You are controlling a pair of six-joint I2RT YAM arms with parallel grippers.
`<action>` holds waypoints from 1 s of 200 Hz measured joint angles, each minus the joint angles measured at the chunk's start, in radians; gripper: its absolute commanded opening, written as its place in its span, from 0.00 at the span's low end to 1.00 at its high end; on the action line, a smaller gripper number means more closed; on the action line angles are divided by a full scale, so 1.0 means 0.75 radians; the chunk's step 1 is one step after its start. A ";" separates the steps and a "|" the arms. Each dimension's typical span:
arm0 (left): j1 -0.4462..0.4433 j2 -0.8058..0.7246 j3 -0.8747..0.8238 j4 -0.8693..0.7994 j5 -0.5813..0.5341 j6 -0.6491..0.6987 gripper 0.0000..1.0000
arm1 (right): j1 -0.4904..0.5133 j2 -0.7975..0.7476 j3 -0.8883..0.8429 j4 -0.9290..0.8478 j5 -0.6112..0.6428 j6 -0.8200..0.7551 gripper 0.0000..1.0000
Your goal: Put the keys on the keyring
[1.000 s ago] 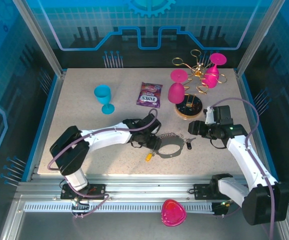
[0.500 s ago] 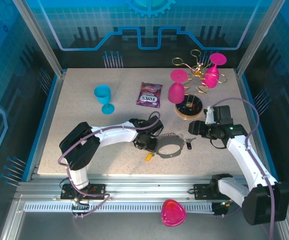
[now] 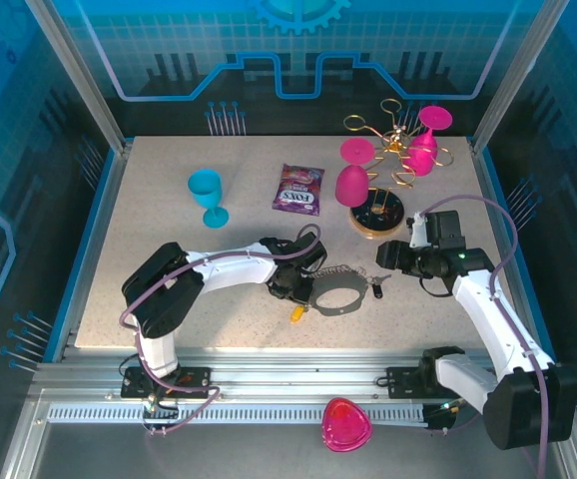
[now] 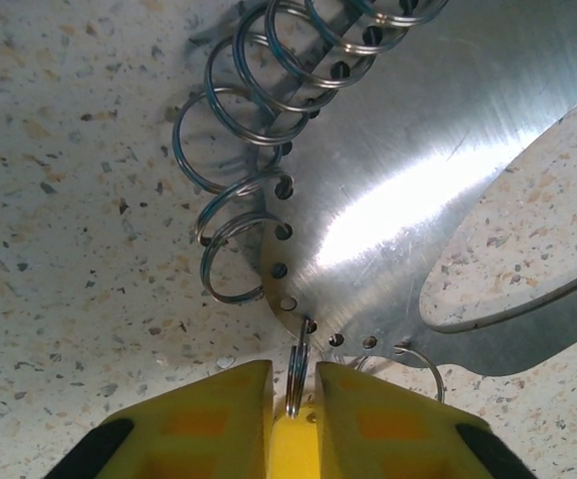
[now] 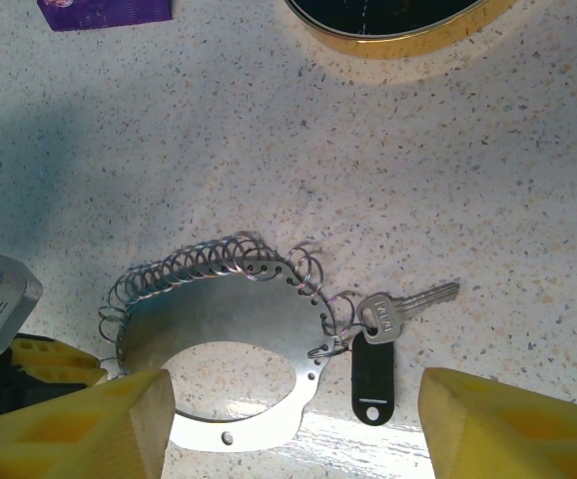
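While pinching one small edge loop of the keyring [image 4: 398,170], flat on the bench [image 3: 149,230], clamps left fingers [image 4: 199,419] shut; spreads right fingers [image 5: 99,419] wide over black-tabbed key [image 5: 380,319]. Risks losing thin wire loop, or dragging keyring, under skewed pull.

Left wrist view: keyring [image 4: 408,180] plate cut by top and right edges. Left gripper [image 4: 294,371] fingers cut by bottom edge. Split ring [image 4: 294,357] edge-on between jaws, contact not resolvable.
Right wrist view: right gripper [image 5: 293,384] fingers cut at lower corners. Gold base [image 5: 398,25] and purple packet [image 5: 104,10] cut by top edge. Glare washes out keyring lower rim.
Top view: keys [image 3: 376,288] too small to count.
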 measured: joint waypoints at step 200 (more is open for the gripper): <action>0.011 -0.599 -0.349 0.569 -0.039 0.562 0.00 | 0.005 -0.048 0.237 -0.132 -0.083 -0.184 0.63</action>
